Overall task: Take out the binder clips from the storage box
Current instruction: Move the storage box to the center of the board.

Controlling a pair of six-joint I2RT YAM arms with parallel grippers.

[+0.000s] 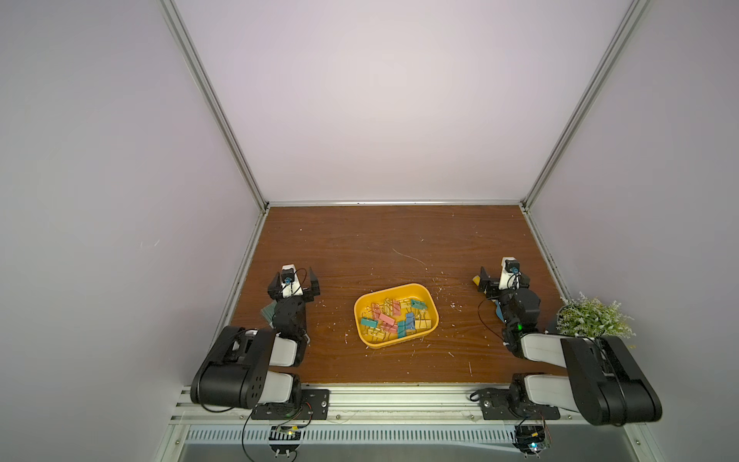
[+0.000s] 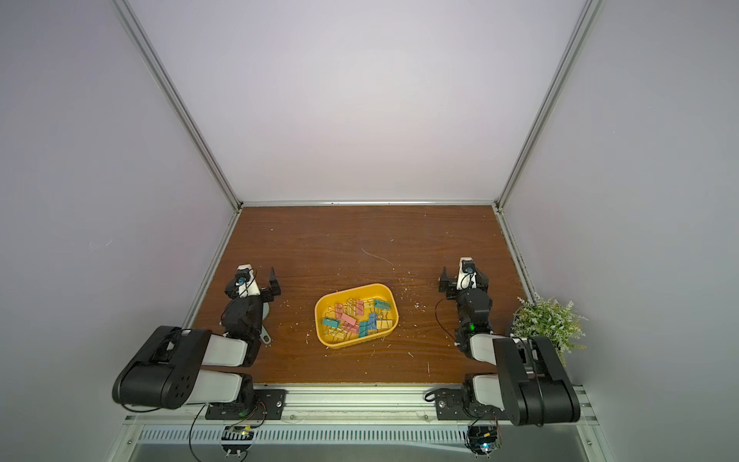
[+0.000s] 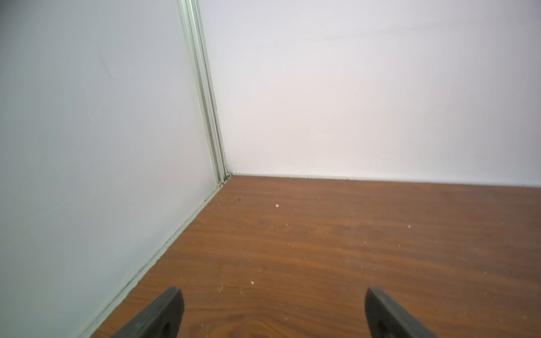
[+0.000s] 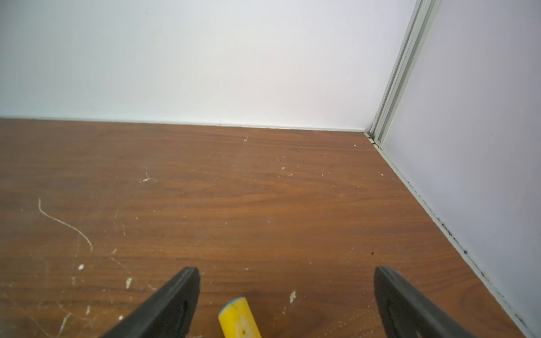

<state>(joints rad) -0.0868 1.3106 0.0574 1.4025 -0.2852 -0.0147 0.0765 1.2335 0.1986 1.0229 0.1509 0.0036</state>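
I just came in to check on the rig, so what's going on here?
The left gripper and right gripper sit either side of a yellow storage box, apart from it, fingers open and empty. All the binder clips in view lie heaped inside it; none is out yet. A yellow tool handle lies beneath the right gripper.

binder clips [image 1: 394, 318]: pastel, heaped in storage box [image 1: 431, 305] | yellow, table centre
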